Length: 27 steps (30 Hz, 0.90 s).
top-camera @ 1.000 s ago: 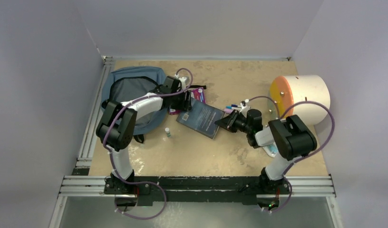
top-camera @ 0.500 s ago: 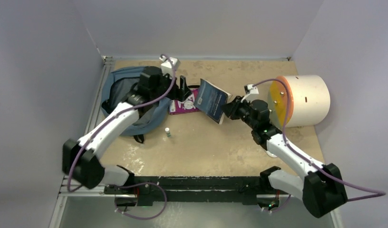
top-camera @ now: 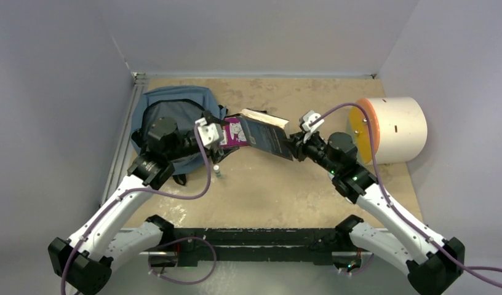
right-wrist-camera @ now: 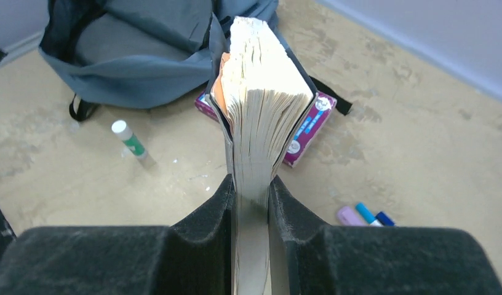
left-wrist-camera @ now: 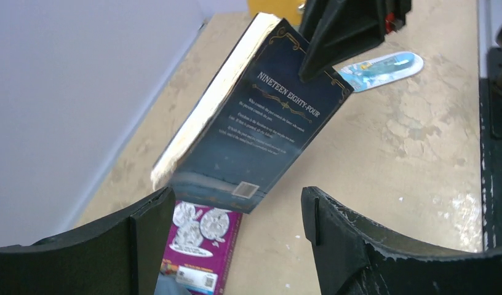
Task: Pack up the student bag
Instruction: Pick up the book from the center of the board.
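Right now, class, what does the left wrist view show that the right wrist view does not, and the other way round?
Only the left wrist view: the back cover of the book, reading NINETEEN EIGHTY-FOUR, a flat blue item on the table, and the open left gripper. Only the right wrist view: most of the student bag, a glue stick and some pens. Both: the book clamped by the right gripper, and the purple box lying on the table.

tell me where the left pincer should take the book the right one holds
Probably the free lower end of the book, opposite the right pincer; the left pincer comes head-on, turned to span its thin thickness, since that end hangs clear.
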Available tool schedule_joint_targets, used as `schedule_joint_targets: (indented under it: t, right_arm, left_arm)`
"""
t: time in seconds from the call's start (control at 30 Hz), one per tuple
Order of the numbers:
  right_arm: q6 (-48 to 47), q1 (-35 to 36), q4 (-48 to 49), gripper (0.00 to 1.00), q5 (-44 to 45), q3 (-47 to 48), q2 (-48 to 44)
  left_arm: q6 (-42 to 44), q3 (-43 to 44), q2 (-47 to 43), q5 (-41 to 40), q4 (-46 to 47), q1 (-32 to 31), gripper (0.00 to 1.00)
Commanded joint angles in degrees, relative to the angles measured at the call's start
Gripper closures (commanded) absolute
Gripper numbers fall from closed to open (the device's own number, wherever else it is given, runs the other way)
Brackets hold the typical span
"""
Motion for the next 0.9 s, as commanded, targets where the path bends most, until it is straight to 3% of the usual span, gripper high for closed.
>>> schedule_joint_targets:
  t: [0.0,0.27,0.43,0.87]
  right_arm:
    - [-14.61,0.10,4.12,1.00,-7.71,3.97,-5.73]
    - [-23.54,0.21,0.10,1.00,-12.26,7.26,-7.92]
    - [-24.67,0.20,0.92,1.00,-14.64,7.22,-9.54]
    - [-28.52,0.21,-3.37,1.00,-21.37,6.63,-11.39]
  left_arm:
    - [11.72,0.60,-0.88,10.95,1.49,-0.15,0.25]
    - [13.38,7.37,7.79,17.65,0.54,-2.34,0.24]
    - [13.87,10.41,13.67,17.91,-0.72,-5.01,0.24]
    - [13.04,14.08,18.46,15.38,0.83,-6.18,0.23]
